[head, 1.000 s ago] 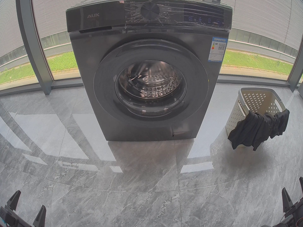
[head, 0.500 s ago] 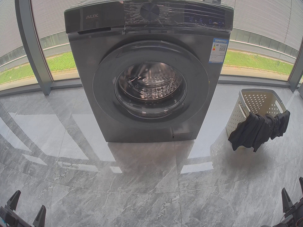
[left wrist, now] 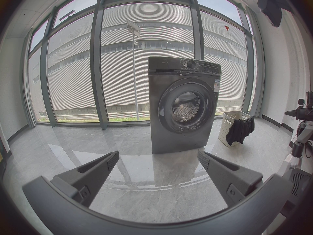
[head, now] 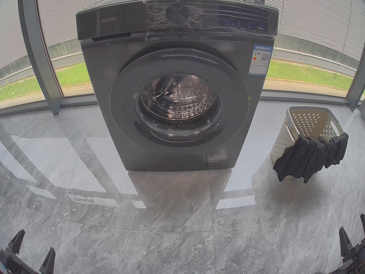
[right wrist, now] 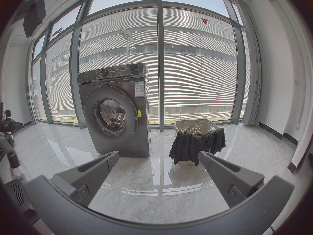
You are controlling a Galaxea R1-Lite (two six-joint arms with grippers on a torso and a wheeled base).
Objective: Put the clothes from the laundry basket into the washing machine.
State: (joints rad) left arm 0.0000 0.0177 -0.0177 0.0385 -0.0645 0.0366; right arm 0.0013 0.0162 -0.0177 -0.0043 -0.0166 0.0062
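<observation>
The left claw (left wrist: 157, 157) is spread wide, with nothing between its two dark wedge fingers. The right claw (right wrist: 158, 155) is spread the same way and is also empty. Both are held high above the floor, well apart from everything else. In the head view their tips poke up at the bottom corners and the rest is cut off by the edge.

Beyond them lies a glossy grey marbled floor (head: 152, 229) with bright window reflections on it. The washing machine (head: 178, 88) stands upright on the floor straight ahead. It is dark grey, and its round front door faces the robot, lying flush with the cabinet so that the steel drum shows through the middle. Crinkled plastic film (head: 213, 16) wraps the control panel, and a label (head: 261, 59) sits at the upper right of the front.

The white perforated laundry basket (head: 304, 113) stands on the floor to the machine's right, near it but not touching. A dark garment (head: 310, 156) is draped over the basket's near rim. Its long axis runs along that rim, side to side in the head view. Its loose ends hang down the outside wall towards the floor (the lowest folds stop just short of it).

Floor-to-ceiling windows (head: 68, 39) curve behind the machine, looking out onto a strip of grass and a pale ribbed building.

The garment hides the near part of the basket's inside, so it is unclear whether more clothes lie in there.
</observation>
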